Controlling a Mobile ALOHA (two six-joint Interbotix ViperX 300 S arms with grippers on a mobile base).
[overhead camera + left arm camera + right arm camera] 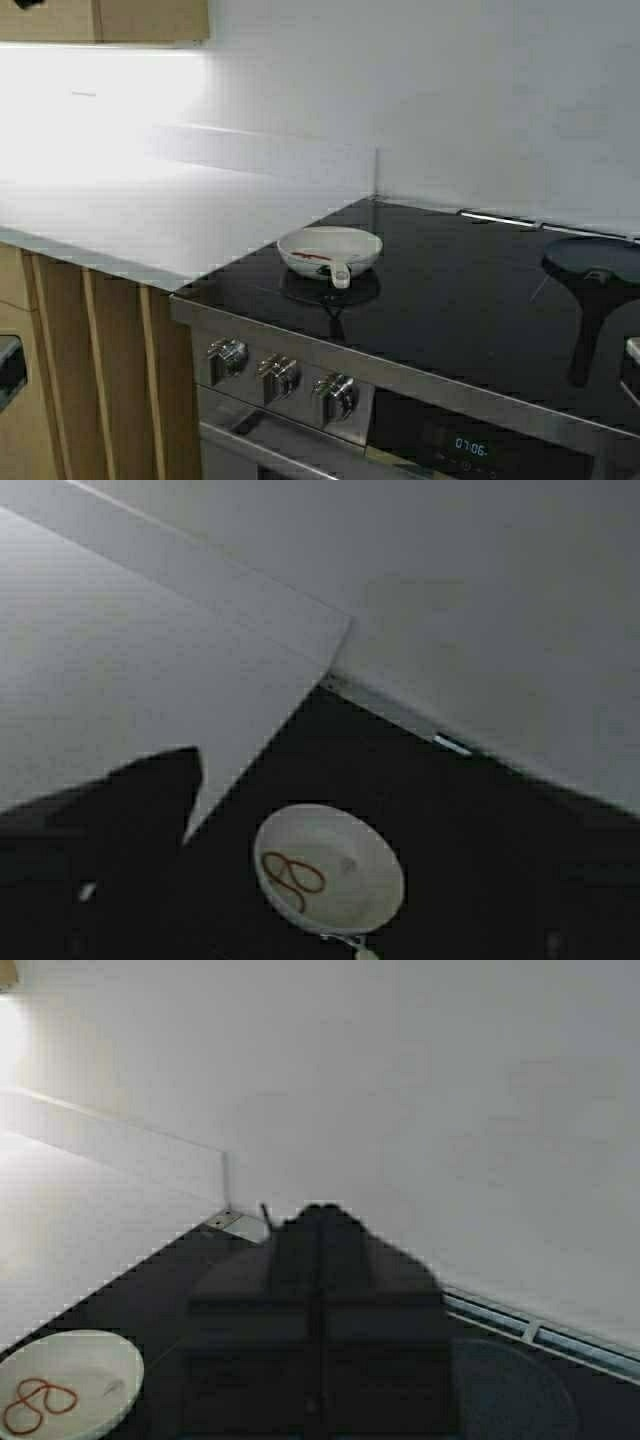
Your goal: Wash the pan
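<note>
The small white pan (328, 250) sits on the black cooktop (460, 300) near its left edge. Its stubby handle points to the front, and a red looped stain lies inside. In the left wrist view the pan (330, 870) lies below and ahead of the camera. My left gripper (150, 800) shows there only as dark shapes at the left and right, with the pan between them. My right gripper (320, 1212) is shut and empty, raised over the cooktop, with the pan (65, 1380) off to one side. Neither arm shows in the high view.
A dark frying pan (595, 262) with a long black handle lies at the cooktop's right; it also shows in the right wrist view (510, 1390). A white counter (150, 210) runs left of the stove. Oven knobs (280, 375) line the front. A white wall stands behind.
</note>
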